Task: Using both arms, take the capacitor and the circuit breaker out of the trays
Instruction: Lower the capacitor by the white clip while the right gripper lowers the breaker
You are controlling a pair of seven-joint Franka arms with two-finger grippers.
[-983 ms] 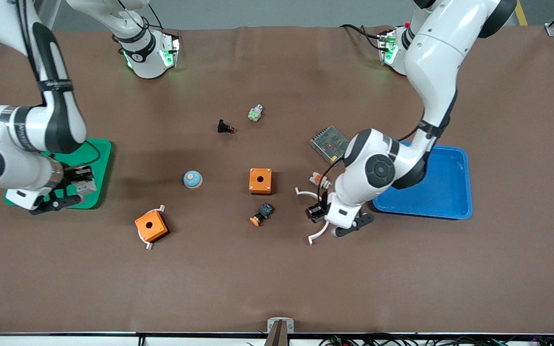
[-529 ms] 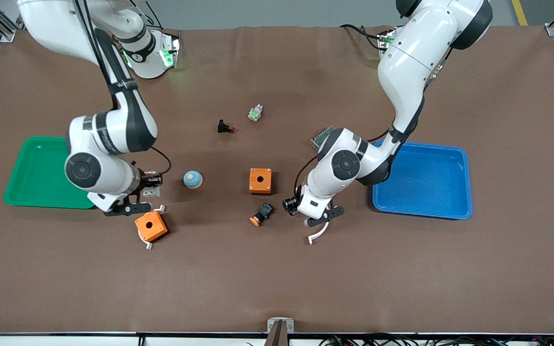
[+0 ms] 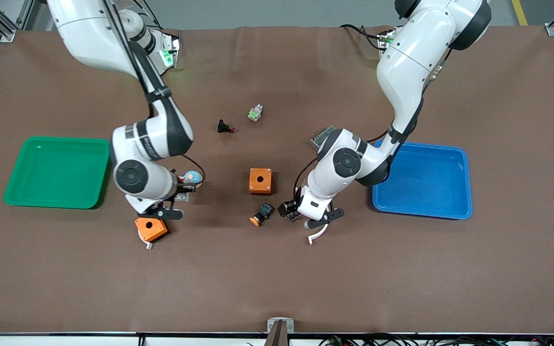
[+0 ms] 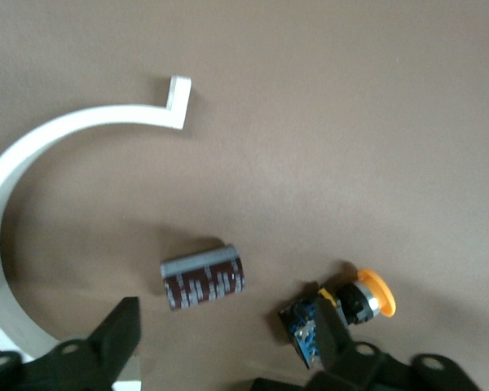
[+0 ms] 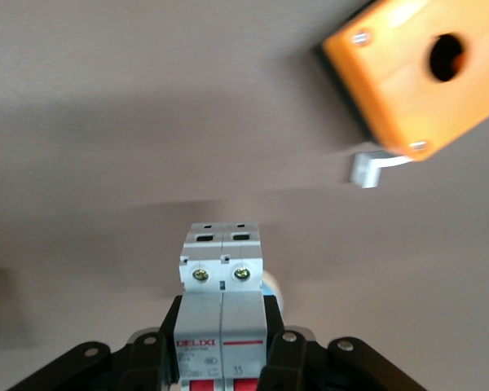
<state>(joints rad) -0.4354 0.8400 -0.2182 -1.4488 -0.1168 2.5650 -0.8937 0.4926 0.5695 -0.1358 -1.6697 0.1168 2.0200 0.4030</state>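
Front view. The left hand [image 3: 297, 215] hangs low over the brown surface [image 3: 277, 278], between the black push-button part with orange cap [image 3: 261, 214] and the blue tray [image 3: 423, 181]. Its fingers cannot be judged from here, and the capacitor is partly hidden under it. The right hand [image 3: 173, 202] is over the surface between the blue-domed part [image 3: 192, 178] and the nearer orange box [image 3: 150, 228], well clear of the green tray [image 3: 58, 172]. Both trays appear empty. A curved white strip [image 3: 316, 235] lies just beside the left hand.

Left wrist view. The left hand [image 4: 228, 346] is spread wide, with a black fingertip [image 4: 114, 338] on each side of the view. The capacitor [image 4: 203, 276] lies on its side on the surface between them, gripped by nothing. The push-button part [image 4: 338, 309] lies close to one fingertip. Judgement: the release looks done. The hand should rise straight up, since a sideways drift could roll the cylinder or nudge the push-button part.

Right wrist view. The right hand [image 5: 224, 358] is clamped on the circuit breaker [image 5: 222, 305], which stands upright between the fingers, above the surface. The orange box [image 5: 424, 81] lies close ahead. Judgement: lower the breaker onto bare surface short of the box until its base bears, then let go, so it does not topple.
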